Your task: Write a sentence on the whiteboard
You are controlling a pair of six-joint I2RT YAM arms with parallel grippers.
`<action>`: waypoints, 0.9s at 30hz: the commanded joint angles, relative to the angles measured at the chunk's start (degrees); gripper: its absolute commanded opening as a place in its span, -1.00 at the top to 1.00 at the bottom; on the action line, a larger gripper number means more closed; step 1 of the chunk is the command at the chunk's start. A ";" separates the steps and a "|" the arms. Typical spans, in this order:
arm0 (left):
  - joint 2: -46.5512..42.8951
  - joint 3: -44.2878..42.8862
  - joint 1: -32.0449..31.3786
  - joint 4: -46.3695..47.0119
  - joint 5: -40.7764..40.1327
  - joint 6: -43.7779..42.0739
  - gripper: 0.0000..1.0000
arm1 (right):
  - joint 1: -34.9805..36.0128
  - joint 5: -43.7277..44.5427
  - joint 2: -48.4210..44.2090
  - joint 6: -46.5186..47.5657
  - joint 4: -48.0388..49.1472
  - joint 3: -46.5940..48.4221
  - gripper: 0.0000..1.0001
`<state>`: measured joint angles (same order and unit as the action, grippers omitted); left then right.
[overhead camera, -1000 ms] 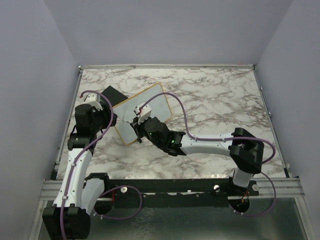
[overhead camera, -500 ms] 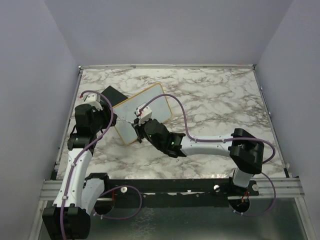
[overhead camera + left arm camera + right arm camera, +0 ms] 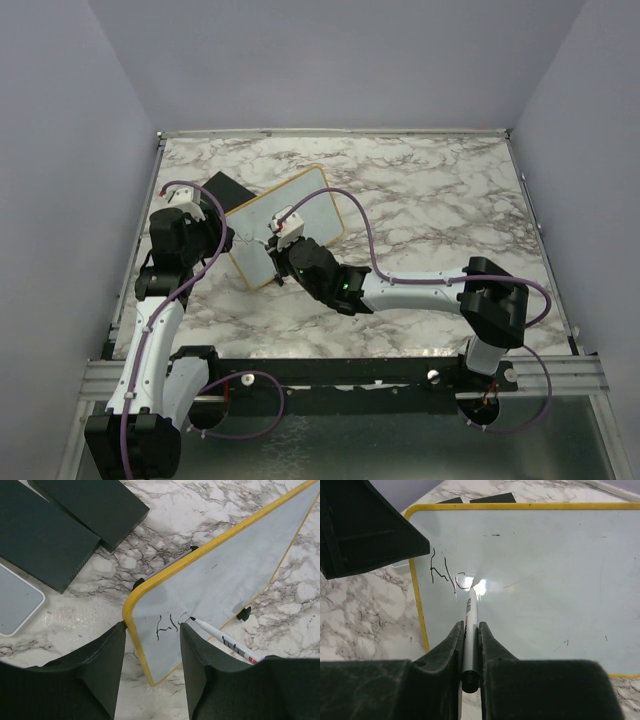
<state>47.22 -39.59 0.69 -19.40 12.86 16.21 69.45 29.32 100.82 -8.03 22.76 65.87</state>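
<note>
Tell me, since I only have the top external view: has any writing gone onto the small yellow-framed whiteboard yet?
Observer: Yes. The right wrist view shows a few thin dark marker strokes near one end of the yellow-framed whiteboard.
Operator: Where is the pen tip?
Observer: The white marker pen, clamped in the right gripper, has its tip right beside the curved stroke.
Operator: And the left gripper?
Observer: Its fingers straddle the board's corner nearest the strokes. Whether they pinch it, I cannot tell.
</note>
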 commanded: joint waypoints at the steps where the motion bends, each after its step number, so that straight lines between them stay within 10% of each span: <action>1: -0.46 0.39 -0.03 0.65 2.87 -0.52 0.03 | 0.04 2.45 -0.79 1.63 1.21 0.67 0.99; 27: -0.54 0.39 -0.05 0.64 3.05 -0.54 0.04 | 0.14 -0.97 1.20 2.29 2.29 3.47 0.99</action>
<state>47.20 -39.59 0.69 -19.38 13.65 16.21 69.43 29.08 100.84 -5.93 23.94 67.42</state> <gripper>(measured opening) 0.484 0.135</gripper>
